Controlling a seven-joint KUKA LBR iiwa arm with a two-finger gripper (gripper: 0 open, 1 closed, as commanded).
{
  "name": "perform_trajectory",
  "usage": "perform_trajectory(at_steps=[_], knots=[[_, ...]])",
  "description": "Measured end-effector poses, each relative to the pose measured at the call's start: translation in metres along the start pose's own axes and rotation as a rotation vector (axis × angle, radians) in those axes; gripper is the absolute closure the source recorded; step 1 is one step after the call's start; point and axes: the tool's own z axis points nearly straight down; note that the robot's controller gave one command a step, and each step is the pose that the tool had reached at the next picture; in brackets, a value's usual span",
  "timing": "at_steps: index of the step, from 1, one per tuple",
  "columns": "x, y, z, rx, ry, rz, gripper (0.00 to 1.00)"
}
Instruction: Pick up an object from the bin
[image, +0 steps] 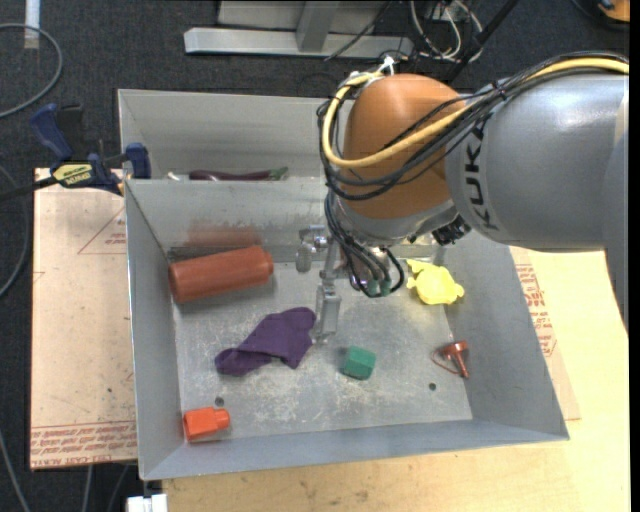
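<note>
The crumpled purple cloth (268, 343) lies near the middle of the bin (150, 300) floor. The pincer (324, 328) stands at its right edge (clenched or released, I cannot tell). Just right sits 1 green block (356, 363). Farther off lie a brown-red cylinder (220, 273), a yellow lump (436, 286) and an orange block (206, 424).

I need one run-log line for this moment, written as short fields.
gripper: low, at edge of purple cloth | cloth: lying crumpled, not lifted | nearest other: green block
</note>
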Motion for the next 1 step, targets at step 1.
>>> perform_trajectory(at_steps=[1], knots=[[-0.0014, -0.0006, -0.0049, -0.001, -0.008, 0.003, 0.00]])
